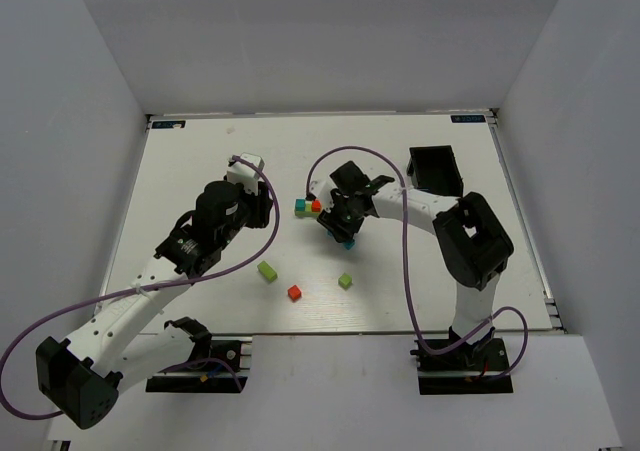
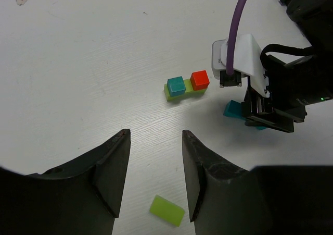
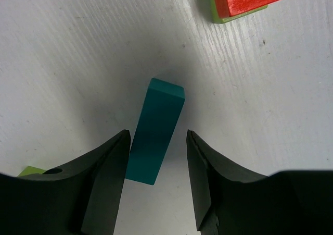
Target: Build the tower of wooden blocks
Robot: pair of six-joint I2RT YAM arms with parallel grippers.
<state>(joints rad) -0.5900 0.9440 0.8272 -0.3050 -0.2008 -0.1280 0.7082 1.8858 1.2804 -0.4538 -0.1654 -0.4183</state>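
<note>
The wood block tower (image 1: 307, 206) is only a low start. It sits mid-table, just left of the right arm's wrist. A lime-green base piece (image 2: 179, 96) lies flat with a teal cube (image 2: 176, 85) and a red cube (image 2: 200, 79) side by side on top, which gives a broad footing for the next layer.

Just near and right of the tower lies the teal bar (image 3: 156, 136). The right gripper (image 3: 156, 133) is lowered over it with a finger along each long side, so the bar's narrow width is what gets pinched. Its jaws are half-wide and a gap shows on the bar's right side, so I judge the bar not yet gripped.

The left gripper (image 2: 155, 136) hangs left of the tower, half-wide and holding nothing. It faces the stack, probably held back so the two arms do not crowd each other.

A loose lime-green block (image 1: 267, 271), a loose red cube (image 1: 294, 292) and a small lime-green cube (image 1: 345, 281) wait nearer the arm bases, each apart from the others. The black box (image 1: 435, 171) sits at the far right of the table (image 1: 200, 151).
</note>
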